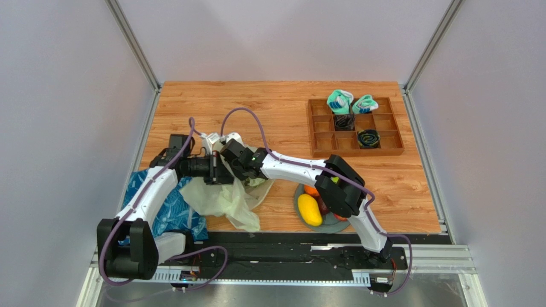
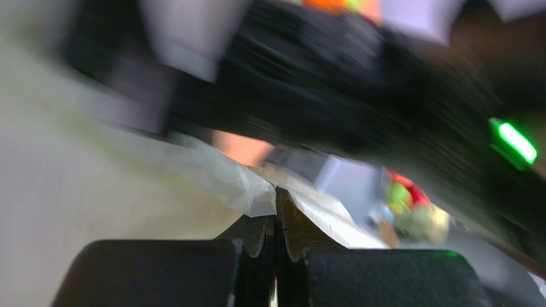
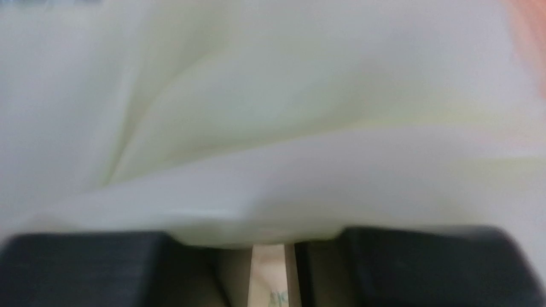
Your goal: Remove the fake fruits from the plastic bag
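The pale yellow-green plastic bag (image 1: 221, 198) hangs crumpled between my two arms at the table's left middle. My left gripper (image 1: 216, 171) is shut on a fold of the bag's edge, and the film (image 2: 218, 176) runs into its closed tips (image 2: 275, 208). My right gripper (image 1: 225, 155) meets it from the right. The bag film (image 3: 288, 128) fills the right wrist view, and the narrow gap of the right gripper (image 3: 275, 256) is still closing. A yellow mango (image 1: 309, 210), an orange (image 1: 311, 190) and a red fruit (image 1: 339, 217) lie on a grey plate (image 1: 328, 224).
A blue leaf-patterned bag (image 1: 160, 208) lies under the left arm. A wooden compartment tray (image 1: 384, 125) at the back right holds rolled teal-and-white socks (image 1: 339, 100) and dark coiled items. The left wrist view is blurred; the right arm's black body (image 2: 359, 96) crosses it close ahead.
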